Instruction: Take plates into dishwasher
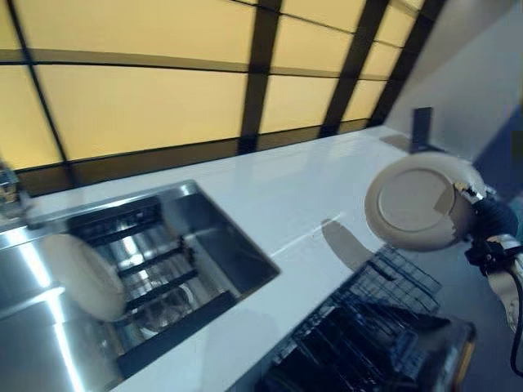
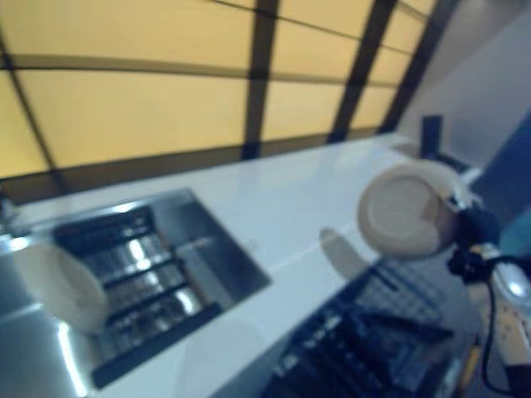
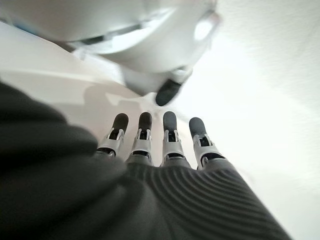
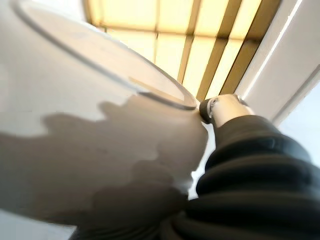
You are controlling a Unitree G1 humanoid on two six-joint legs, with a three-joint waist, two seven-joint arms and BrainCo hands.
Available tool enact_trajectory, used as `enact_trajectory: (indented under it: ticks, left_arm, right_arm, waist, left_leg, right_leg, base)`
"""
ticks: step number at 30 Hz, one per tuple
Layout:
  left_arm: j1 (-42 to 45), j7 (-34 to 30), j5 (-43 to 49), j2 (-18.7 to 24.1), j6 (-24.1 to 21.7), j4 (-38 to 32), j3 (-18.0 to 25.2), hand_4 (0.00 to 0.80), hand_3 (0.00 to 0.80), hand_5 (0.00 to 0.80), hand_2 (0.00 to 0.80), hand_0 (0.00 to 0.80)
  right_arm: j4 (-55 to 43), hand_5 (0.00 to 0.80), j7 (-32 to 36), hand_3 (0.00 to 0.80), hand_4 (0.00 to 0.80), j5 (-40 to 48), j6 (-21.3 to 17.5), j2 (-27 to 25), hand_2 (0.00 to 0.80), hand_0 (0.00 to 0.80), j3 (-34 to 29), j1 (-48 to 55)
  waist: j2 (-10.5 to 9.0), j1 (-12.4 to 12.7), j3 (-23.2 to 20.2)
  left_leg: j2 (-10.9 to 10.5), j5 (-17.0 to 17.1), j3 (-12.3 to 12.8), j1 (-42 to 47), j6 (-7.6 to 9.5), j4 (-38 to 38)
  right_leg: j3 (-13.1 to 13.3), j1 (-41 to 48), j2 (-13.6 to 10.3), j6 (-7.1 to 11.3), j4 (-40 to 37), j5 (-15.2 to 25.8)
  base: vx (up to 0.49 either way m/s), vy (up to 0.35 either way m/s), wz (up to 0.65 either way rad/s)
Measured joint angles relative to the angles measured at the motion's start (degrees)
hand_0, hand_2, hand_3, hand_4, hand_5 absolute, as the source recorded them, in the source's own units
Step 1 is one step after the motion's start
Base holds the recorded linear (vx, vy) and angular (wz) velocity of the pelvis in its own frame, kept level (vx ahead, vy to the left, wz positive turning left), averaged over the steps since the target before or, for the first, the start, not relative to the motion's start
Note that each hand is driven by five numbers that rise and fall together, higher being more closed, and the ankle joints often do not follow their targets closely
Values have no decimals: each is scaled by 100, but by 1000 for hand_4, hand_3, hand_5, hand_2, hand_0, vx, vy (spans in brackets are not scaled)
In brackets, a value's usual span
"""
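Observation:
My right hand (image 1: 484, 217) holds a round beige plate (image 1: 415, 201) on edge, its underside turned toward me, thumb over the rim. The plate hangs above the black wire dishwasher rack (image 1: 372, 322) at the lower right. In the right wrist view the plate (image 4: 75, 100) fills most of the picture, with my thumb (image 4: 220, 107) at its rim. A second beige plate (image 1: 82, 276) leans on edge in the steel sink (image 1: 225, 245) at the left. My left hand (image 3: 150, 145) shows only in its own wrist view, fingers straight, holding nothing.
A white counter (image 1: 286, 184) runs from the sink to the far right, with a dark upright object (image 1: 422, 128) at its far end. A tap (image 1: 8, 192) stands at the sink's left. Tall yellow-lit window panes (image 1: 163, 90) rise behind the counter.

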Motion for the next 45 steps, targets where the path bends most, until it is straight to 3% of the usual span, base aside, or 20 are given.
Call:
enact_trajectory:
  ticks: [1,2,3,5,8,11,16,25,30,40,45]
  left_arm:
    - [-88,64,10,32,-5,-26,70,0,0,0,0,0]
    - [-174,114,20,46,-15,-19,175,0,0,0,0,0]
    - [-277,141,31,33,-33,-22,214,0,0,0,0,0]
    - [-436,150,32,-63,-238,-148,196,0,0,0,0,0]
    - [-566,120,24,-324,-444,-335,192,0,0,0,0,0]
    - [-611,43,11,-737,-567,-391,146,0,0,0,0,0]
    - [-603,22,14,-839,-558,-392,23,0,0,0,0,0]
    - [-654,164,24,-747,-360,-257,37,0,0,0,0,0]
    - [-635,222,7,-744,-355,-204,37,0,0,0,0,0]
    - [-670,270,20,-762,-328,-294,42,0,0,0,0,0]
    - [-658,270,30,-776,-230,-466,35,0,0,0,0,0]
  right_arm:
    - [0,800,67,800,800,-8,-28,-7,800,800,97,-1]
    - [-43,800,107,800,800,-53,-28,-8,800,800,149,3]
    - [-67,800,131,800,800,-93,-32,-43,800,800,152,7]
    - [-96,800,83,800,800,-316,-35,-141,800,800,156,18]
    - [-98,800,66,800,800,-790,-40,-198,800,800,159,17]
    - [-89,800,111,800,800,-1371,-6,-187,800,800,433,15]
    - [-91,800,364,800,800,-2107,34,163,800,800,942,21]
    - [-101,800,586,800,800,-3143,58,811,800,800,1272,448]
    - [-101,800,578,800,800,-3463,31,982,800,800,1274,703]
    - [-100,800,373,800,800,-4217,-126,1163,800,800,1294,820]
    - [-92,800,140,800,800,-4968,-265,1257,800,800,1683,910]
  waist:
    - [1,19,-6]
    - [-6,60,-5]
    - [36,-60,-2]
    - [255,-160,13]
    - [474,-238,148]
    - [787,-348,308]
    - [881,-313,405]
    - [1037,-260,490]
    - [1077,-143,513]
    - [1122,-152,538]
    - [1122,-105,538]
  left_leg:
    - [164,5,9,-14,-6,135]
    - [321,-10,-27,-163,-36,343]
    - [454,4,-146,-306,-85,469]
    - [713,219,-309,-527,-307,557]
    - [600,304,-350,-607,-381,473]
    - [526,384,-511,-497,-456,198]
    - [328,346,-986,-441,-460,-2]
    - [-65,246,-1299,-292,-326,-78]
    - [-147,230,-1383,-297,-302,-60]
    - [-196,194,-1459,-286,-265,-22]
    - [-192,194,-1459,-284,-265,-20]
  right_leg:
    - [-85,31,183,-34,-192,-9]
    - [-121,11,298,-244,-226,-139]
    - [-157,-15,409,-552,-223,-296]
    - [-151,-158,680,-729,-209,-238]
    - [-182,-197,796,-847,-180,-200]
    - [-175,-229,854,-844,-143,-201]
    - [113,-413,744,-781,-41,-157]
    - [127,-171,390,-542,-163,-125]
    - [132,-110,337,-508,-179,-157]
    - [136,-33,271,-452,-217,-156]
    - [135,-30,272,-463,-217,-148]
  base:
    - [-230,-577,-73]
    - [-304,-491,-49]
    - [-263,-329,-7]
    - [-287,-235,4]
    - [-165,-95,5]
    - [-123,-32,3]
    - [-44,34,-21]
    - [9,69,7]
    - [-10,24,11]
    - [1,5,3]
    - [0,0,0]
